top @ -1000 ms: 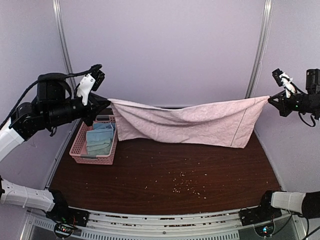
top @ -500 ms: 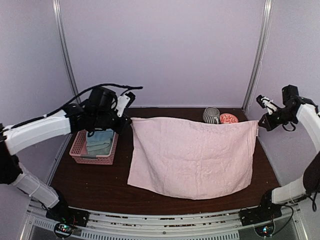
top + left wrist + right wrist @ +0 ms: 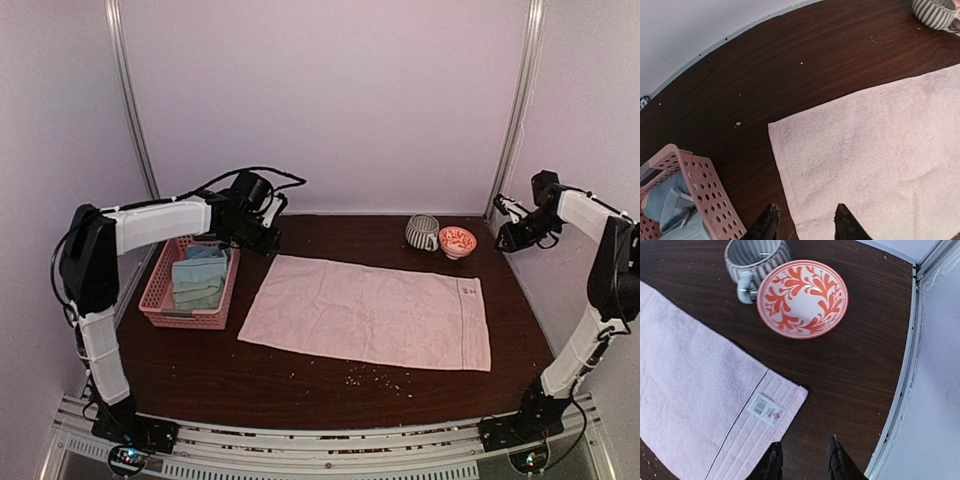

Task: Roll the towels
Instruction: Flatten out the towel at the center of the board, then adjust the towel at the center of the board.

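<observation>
Since a second ago the pink towel [image 3: 370, 312] is no longer hanging stretched in the air between my two grippers. It is now lying flat on the tabletop [image 3: 300, 395], and both my arms are sitting lower and closer in. My left gripper [image 3: 805, 224] is hovering with its fingers spread and nothing between them, right above the towel's far left corner, well to the left of the striped mug [image 3: 421, 231]. My right gripper [image 3: 804, 460] is likewise standing parted and empty, over bare wood just off the towel's labelled corner, to the near right of the mug. I am judging the spreading step as done: the cloth is lying open in a single layer, with only light wrinkles. The rolling itself is not yet begun, since no edge is turned over, and I am seeing other towels only folded in the pink basket. The towel is lying just on the near side of the mug, its far edge near the mug but apart from it. Its long axis is running left to right, from beside the pink basket [image 3: 160, 300], which is sitting well left of the mug, across to a little past the mug's right, with the right end slanting slightly toward the near edge. The hemmed short end carrying the label is pointing right. Rolling from one short end along that axis is looking to me like the natural way on.
</observation>
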`<state>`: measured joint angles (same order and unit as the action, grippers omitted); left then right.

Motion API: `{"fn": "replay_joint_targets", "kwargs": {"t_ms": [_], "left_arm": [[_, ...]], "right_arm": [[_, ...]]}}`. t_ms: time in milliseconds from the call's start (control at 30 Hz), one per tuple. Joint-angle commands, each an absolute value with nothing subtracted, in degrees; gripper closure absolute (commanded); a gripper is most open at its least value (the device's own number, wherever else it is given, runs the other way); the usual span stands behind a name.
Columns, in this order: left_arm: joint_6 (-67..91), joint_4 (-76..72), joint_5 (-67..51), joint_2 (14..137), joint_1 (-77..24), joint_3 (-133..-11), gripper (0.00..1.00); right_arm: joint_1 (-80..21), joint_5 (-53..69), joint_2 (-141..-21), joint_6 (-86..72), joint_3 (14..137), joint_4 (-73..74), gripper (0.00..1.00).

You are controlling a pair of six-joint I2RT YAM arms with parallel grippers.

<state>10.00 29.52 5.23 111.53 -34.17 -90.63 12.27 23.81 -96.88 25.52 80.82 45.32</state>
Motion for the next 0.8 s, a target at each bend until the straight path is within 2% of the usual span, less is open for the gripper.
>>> {"fn": "replay_joint_targets", "kwargs": {"t_ms": [0, 100, 267, 367, 467, 567, 767], "left_arm": [[12.0, 28.7, 1.4, 101.5, -36.2, -82.2, 0.64], [12.0, 28.7, 0.0, 98.3, -37.6, -75.7, 0.71], [11.2, 30.2, 1.7, 98.8, -38.3, -70.1, 0.91], [10.9, 30.5, 2.3, 101.0, -38.3, -68.6, 0.93], [11.0, 30.5, 3.1, 102.1, -38.4, -67.3, 0.99], [10.7, 31.4, 4.1, 102.7, -38.4, -66.5, 1.00], [9.9, 32.8, 6.0, 103.6, -38.7, -66.4, 1.00]], "right_arm": [[11.9, 30.1, -91.3, 35.8, 74.5, 57.2, 0.70], [11.3, 31.7, -87.2, 44.8, 69.3, 62.6, 0.74], [8.0, 28.9, -80.9, 53.0, 60.7, 62.8, 0.78], [5.0, 26.8, -81.9, 54.3, 57.7, 63.2, 0.84], [2.1, 25.0, -82.7, 55.2, 55.0, 63.1, 0.88], [0.4, 25.1, -82.1, 55.0, 52.9, 61.6, 0.90], [-3.7, 20.0, -84.7, 53.5, 50.2, 59.7, 0.90]]}}
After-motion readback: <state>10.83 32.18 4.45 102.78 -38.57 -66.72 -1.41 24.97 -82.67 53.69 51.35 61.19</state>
